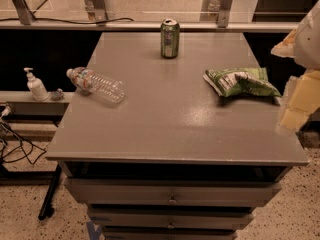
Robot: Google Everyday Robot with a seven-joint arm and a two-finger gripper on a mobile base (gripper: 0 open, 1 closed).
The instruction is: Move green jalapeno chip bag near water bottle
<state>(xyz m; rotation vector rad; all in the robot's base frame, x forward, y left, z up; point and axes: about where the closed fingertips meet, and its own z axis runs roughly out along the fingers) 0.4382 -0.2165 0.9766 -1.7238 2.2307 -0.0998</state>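
Note:
The green jalapeno chip bag (241, 81) lies crumpled on the right side of the grey table top (170, 119), white label panel facing up. The water bottle (96, 85) lies on its side near the left edge, its white cap pointing left past the edge. My gripper (299, 103) hangs at the far right of the view, pale and yellowish, just right of the bag and a little nearer to the camera. It holds nothing that I can see.
A green soda can (170, 38) stands upright at the back middle of the table. A white pump dispenser bottle (36, 85) stands on a low ledge to the left. Drawers (172, 199) sit under the table top. Cables lie on the floor at left.

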